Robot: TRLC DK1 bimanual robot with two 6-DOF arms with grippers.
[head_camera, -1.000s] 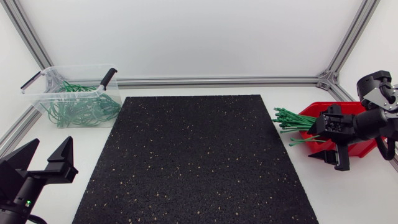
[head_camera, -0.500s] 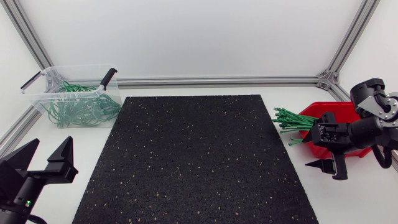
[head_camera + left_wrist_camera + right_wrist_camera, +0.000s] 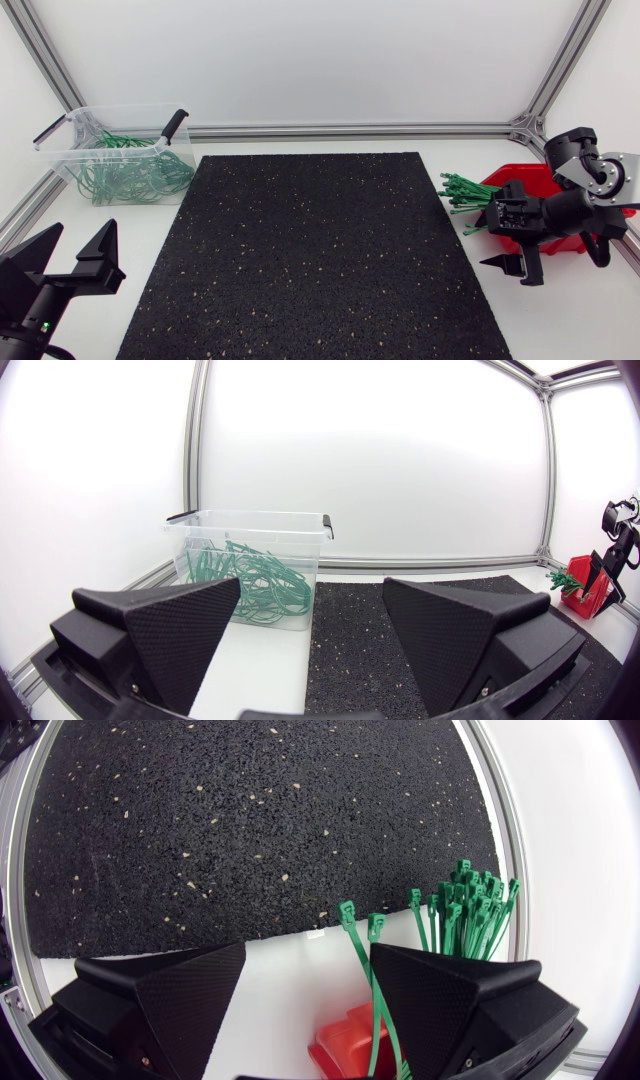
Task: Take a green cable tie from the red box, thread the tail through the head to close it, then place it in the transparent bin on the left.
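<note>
White table (image 3: 560, 325), with a black speckled mat (image 3: 315, 255) spread over its middle. At the far left corner, beside the mat, a transparent bin (image 3: 75, 150) (image 3: 250, 520) with black handles, upright, holding a tangle of closed green loops (image 3: 130, 178). On the right, just off the mat's edge, a red box (image 3: 522, 178) (image 3: 345, 1040), partly hidden under the right arm (image 3: 590, 195), which comes in from the right edge and lies over the box.

Right gripper (image 3: 507, 272) (image 3: 308, 955) at the box's near corner, low above the table: fingers spread wide, holding nothing. Left gripper (image 3: 82, 228) (image 3: 310, 585) at the near left, well apart from the bin and aimed toward it: likewise spread wide, with nothing between the fingers.

Bundle of straight green cable ties (image 3: 468, 192) (image 3: 470, 910) in the red box, heads fanning out over its rim toward the mat. In the right wrist view, two single ties (image 3: 360, 935) jutting from the box up between the open fingers, close to one finger; cannot tell whether touching it, but not clamped from both sides.
</note>
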